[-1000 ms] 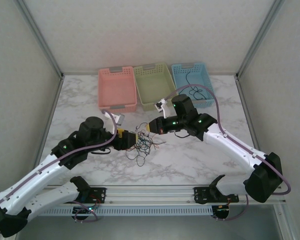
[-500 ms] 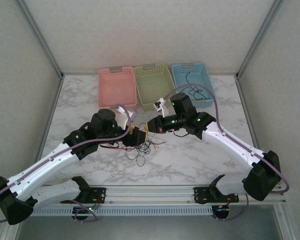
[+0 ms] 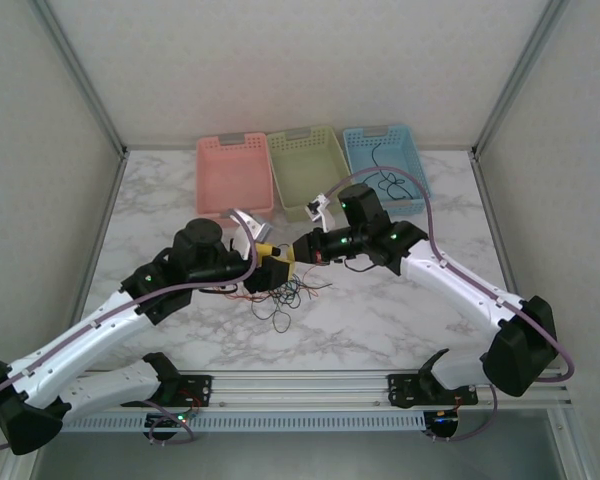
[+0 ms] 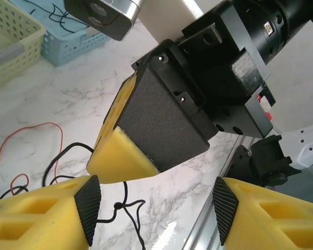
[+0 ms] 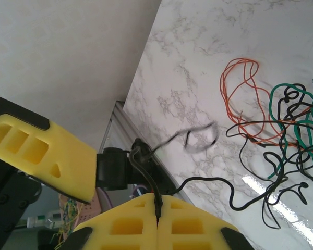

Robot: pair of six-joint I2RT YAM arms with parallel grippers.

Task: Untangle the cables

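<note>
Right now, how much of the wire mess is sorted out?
Black cables lie in the blue basket. The right gripper is shut on one black cable, the left gripper open beside it. The tangle on the table is not yet sorted.

Grey-veined marble table — pale textured walls around

No lettering, number, brand or sign is legible anywhere, neither on the three pastel plastic baskets nor the white marble-patterned table.
</note>
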